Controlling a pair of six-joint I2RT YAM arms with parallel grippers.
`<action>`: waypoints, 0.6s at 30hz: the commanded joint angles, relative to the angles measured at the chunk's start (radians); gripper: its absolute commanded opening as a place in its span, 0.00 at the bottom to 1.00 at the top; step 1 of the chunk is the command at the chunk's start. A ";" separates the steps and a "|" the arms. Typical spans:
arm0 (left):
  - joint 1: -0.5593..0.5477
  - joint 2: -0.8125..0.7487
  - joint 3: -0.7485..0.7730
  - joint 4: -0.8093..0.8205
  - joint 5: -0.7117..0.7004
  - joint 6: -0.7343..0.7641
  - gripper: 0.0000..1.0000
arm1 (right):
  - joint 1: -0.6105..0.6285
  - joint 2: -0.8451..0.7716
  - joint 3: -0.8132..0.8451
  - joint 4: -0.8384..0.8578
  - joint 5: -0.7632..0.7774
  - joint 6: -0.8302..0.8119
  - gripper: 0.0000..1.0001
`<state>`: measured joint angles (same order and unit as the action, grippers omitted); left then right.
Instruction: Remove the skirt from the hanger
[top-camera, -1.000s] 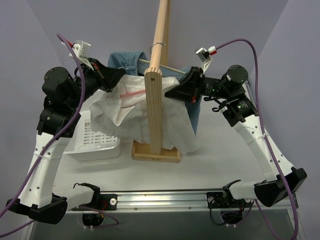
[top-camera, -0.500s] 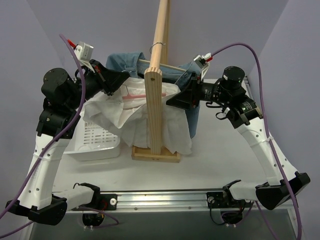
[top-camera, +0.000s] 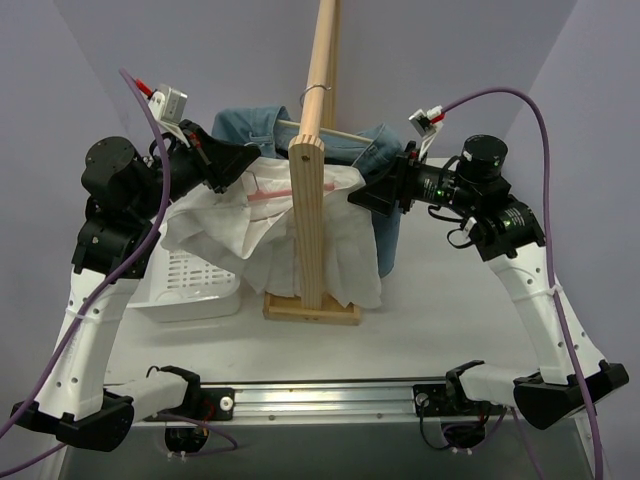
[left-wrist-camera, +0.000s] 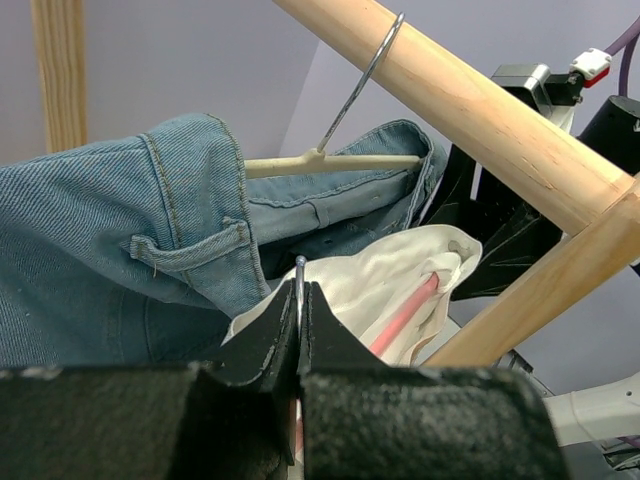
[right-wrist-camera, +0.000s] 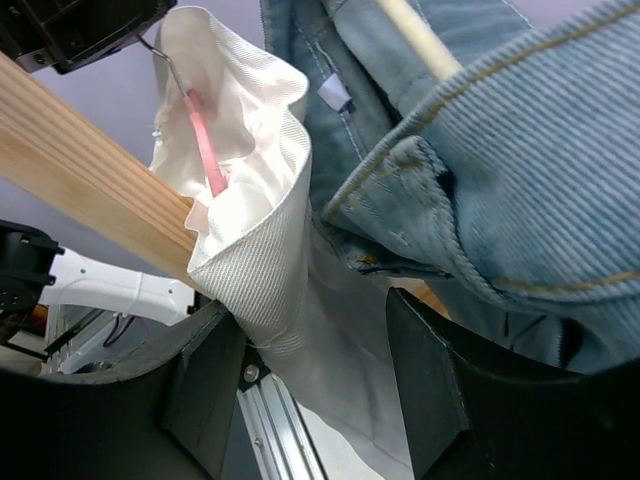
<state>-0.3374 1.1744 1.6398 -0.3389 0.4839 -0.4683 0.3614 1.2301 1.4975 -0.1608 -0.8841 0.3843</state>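
Note:
The white skirt (top-camera: 245, 228) hangs bunched beside the wooden post, draped over the pink hanger (top-camera: 272, 192). My left gripper (top-camera: 243, 160) is shut on the hanger's thin metal hook (left-wrist-camera: 300, 272), and the pink bar (left-wrist-camera: 405, 312) runs into the skirt (left-wrist-camera: 375, 275) just beyond it. My right gripper (top-camera: 360, 196) is open at the skirt's right side. In the right wrist view its fingers (right-wrist-camera: 205, 385) stand wide apart with the skirt's waist edge (right-wrist-camera: 290, 300) loose between them. The pink hanger (right-wrist-camera: 205, 140) shows inside the waist opening.
A blue denim garment (top-camera: 250, 125) hangs on an off-white hanger (left-wrist-camera: 330, 160) from the wooden rail (top-camera: 320, 70), close behind the skirt. The rail's upright post (top-camera: 305, 230) stands on a wooden base (top-camera: 312, 308). A white basket (top-camera: 195, 285) sits at the left.
My right gripper has opened, let go of the skirt's right edge and drawn back to the right. The left gripper stayed shut on the hook, shifting slightly.

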 joint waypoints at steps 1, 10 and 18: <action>0.000 -0.027 0.022 0.075 0.018 -0.009 0.02 | -0.012 -0.027 0.026 -0.034 0.019 -0.041 0.52; 0.000 -0.006 0.048 0.081 0.028 -0.007 0.02 | -0.010 -0.096 -0.114 -0.029 -0.029 -0.050 0.53; 0.001 0.005 0.049 0.097 0.042 -0.015 0.02 | -0.003 -0.145 -0.236 0.010 -0.038 -0.033 0.51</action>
<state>-0.3374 1.1824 1.6402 -0.3340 0.4942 -0.4675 0.3542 1.1133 1.2854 -0.1978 -0.8928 0.3500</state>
